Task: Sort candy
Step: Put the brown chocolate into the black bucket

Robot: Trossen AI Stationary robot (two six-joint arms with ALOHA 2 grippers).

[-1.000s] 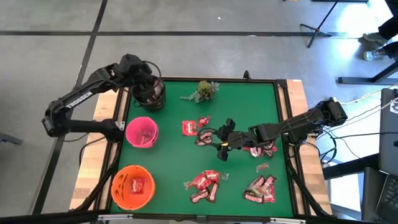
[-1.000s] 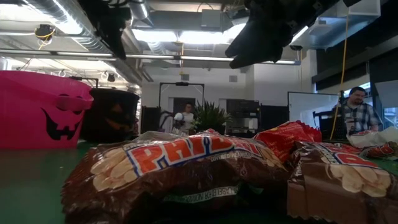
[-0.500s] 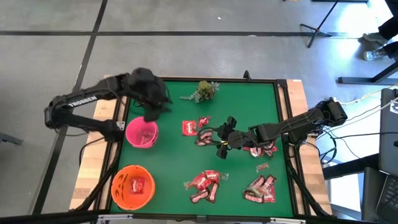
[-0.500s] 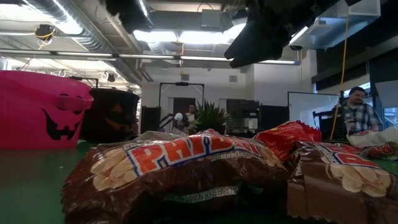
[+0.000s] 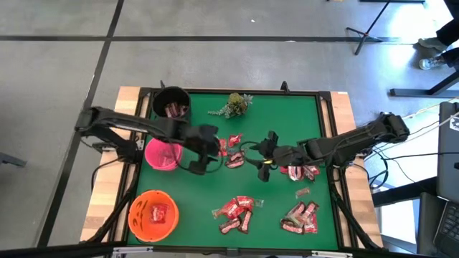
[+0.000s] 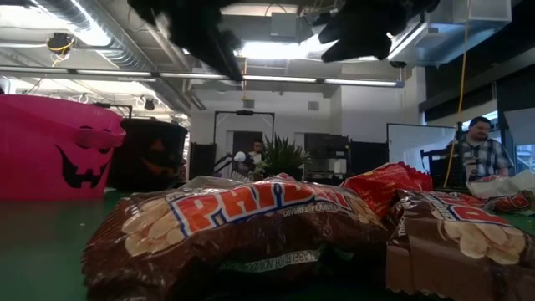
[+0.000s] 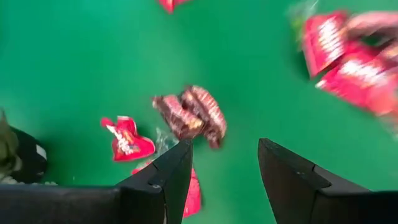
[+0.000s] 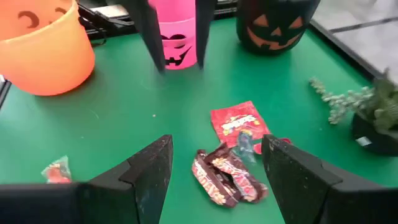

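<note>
**Over the green bench: both pincers spread, nothing held**

Over mid-bench, the left pincer (image 5: pixel 204 147) hangs above the green mat, just right of the pink bowl (image 5: pixel 162 154). Fingers (image 7: pixel 163 180) spread apart, gap bare, nothing pinched or touched. Its wrist view looks down on two brown-maroon bars (image 7: pixel 190 114) lying side by side and touching, with red packets (image 7: pixel 127 138) just beside them.

Right pincer (image 5: pixel 267 153) sits near centre, facing the left one, above that small cluster. Also spread, empty, no contact visible. Its wrist view shows the brown bars (image 8: pixel 225 175) between its fingers (image 8: pixel 147 174), a red packet (image 8: pixel 239 127) just past them.

Candy (image 5: pixel 237 213) is scattered on the mat: a pile at the near edge centre, another pile (image 5: pixel 300 217) near the right corner, more red packets (image 5: pixel 300 171) under the right arm. Some pieces are already in the black bowl (image 5: pixel 171 104), the pink bowl and the orange bowl (image 5: pixel 153 213). Green sprig (image 5: pixel 234 104) sits at the far edge.

Writing: low view has a brown wrapper (image 6: pixel 226 221) up close reading "PAYD…", rest cut off by folds; smaller print unreadable. Red packet print too small to read. Bowls carry jack-o'-lantern faces (image 8: pixel 176 51). A person (image 6: pixel 480 150) is in the room beyond.
</note>
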